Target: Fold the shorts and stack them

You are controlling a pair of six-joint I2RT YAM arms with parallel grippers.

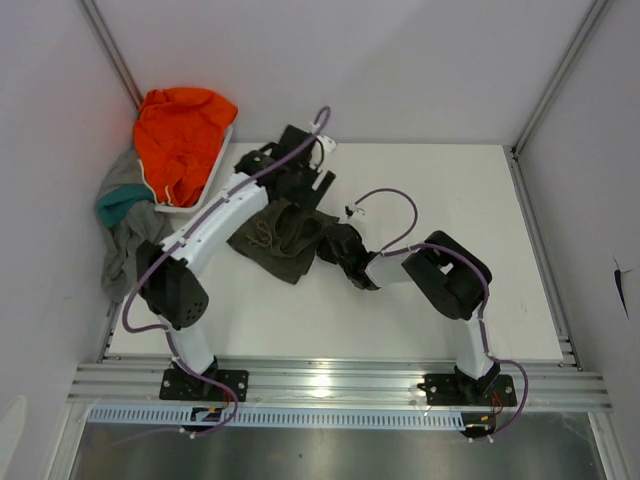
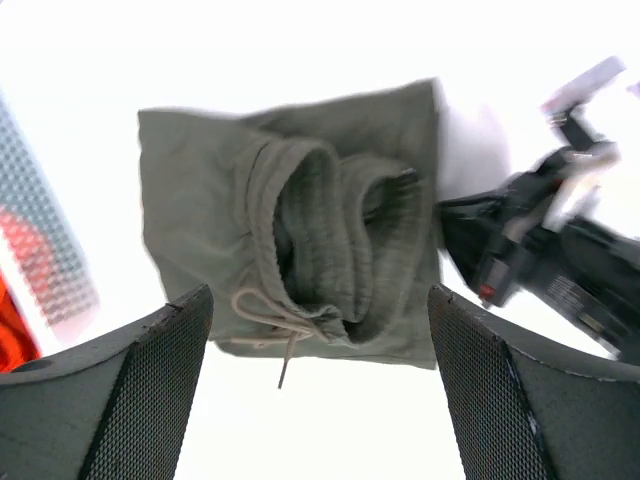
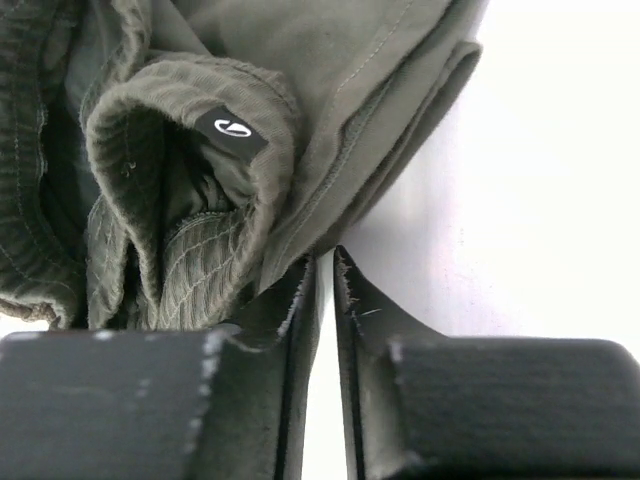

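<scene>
On the white worktop (image 1: 450, 200), folded olive green shorts (image 1: 285, 235) lie at frame centre, just below the left claw (image 2: 320, 300), which hangs wide open and empty, while the right claw (image 3: 325, 255), barely parted and holding nothing, sits at their right-hand edge.

Robot lab / test cell. Left arm (image 1: 215, 225) & right arm (image 1: 450, 285) bolted side by side to an alu rail (image 1: 340, 383) at near edge of a white tabletop (image 1: 430, 190). Alu extrusion posts (image 1: 555, 75) frame plain white wall panels (image 1: 400, 60) on 3 sides. Purple cables (image 1: 395, 195) run along the arms; slotted cable duct (image 1: 330, 414) sits below the rail. Olive shorts (image 1: 285, 240) lie on the tabletop, other clothes heaped w/ a white bin (image 1: 218, 172) in far-left corner.
</scene>
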